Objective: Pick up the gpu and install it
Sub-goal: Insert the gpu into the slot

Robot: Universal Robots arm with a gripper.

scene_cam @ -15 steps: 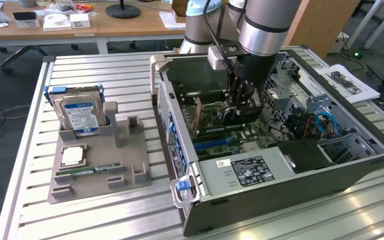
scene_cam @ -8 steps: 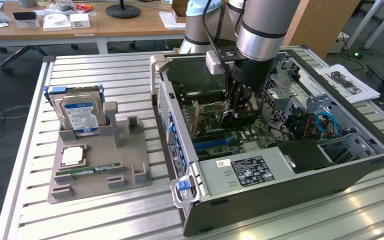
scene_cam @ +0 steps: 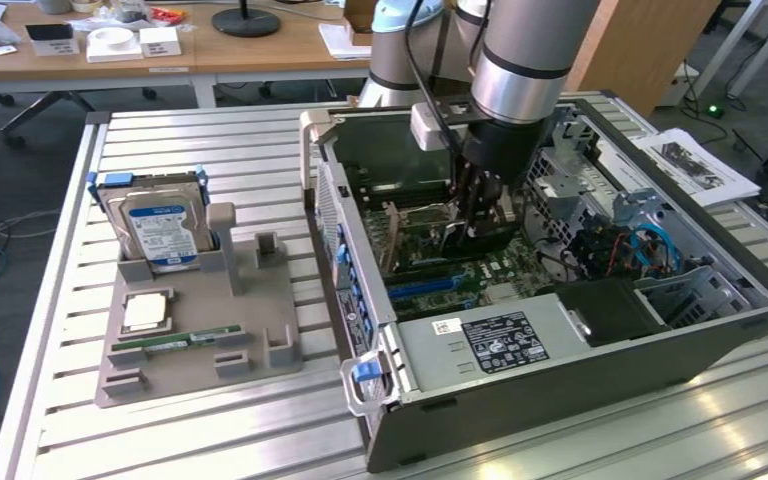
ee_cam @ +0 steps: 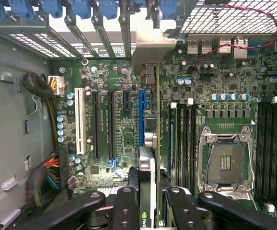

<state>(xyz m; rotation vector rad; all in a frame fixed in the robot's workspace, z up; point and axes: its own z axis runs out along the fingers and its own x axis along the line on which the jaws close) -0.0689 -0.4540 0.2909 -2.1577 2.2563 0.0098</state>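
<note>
Here the gpu (ee_cam: pixel 147 167) stands on edge inside the computer case (scene_cam: pixel 558 385), gripped by the hand (ee_cam: pixel 148 191), whose fingers (ee_cam: pixel 126 206) press on its two flat faces. It hangs over the motherboard (ee_cam: pixel 119 139) on the case floor. Its long edge runs in line with the blue slot (ee_cam: pixel 141 115) and sits just beside it. Its metal bracket (ee_cam: pixel 150 48) points toward the case's rear wall, where the blue slot clips (ee_cam: pixel 107 8) are. I cannot tell whether the contact edge has met a slot yet. From the exterior view I judge that the card is lifted clear and not seated.

The card looks light, thin and rigid. It would not bend, but I judge it fragile: the chips on its faces and the contact strip along its lower edge would not take knocks or twisting well. The smooth faces could slip under a weak squeeze. The sound grip is the one shown, across the faces near the upper edge and away from the contacts.

Further along the case floor from the card lies the open processor socket (ee_cam: pixel 227 163). Outside the case, on the exterior view's left, a grey holder (scene_cam: pixel 197 350) rests on the slatted counter (scene_cam: pixel 224 140). It carries a hard drive (scene_cam: pixel 160 232) upright and a green memory stick (scene_cam: pixel 177 341) standing on its long edge.
</note>
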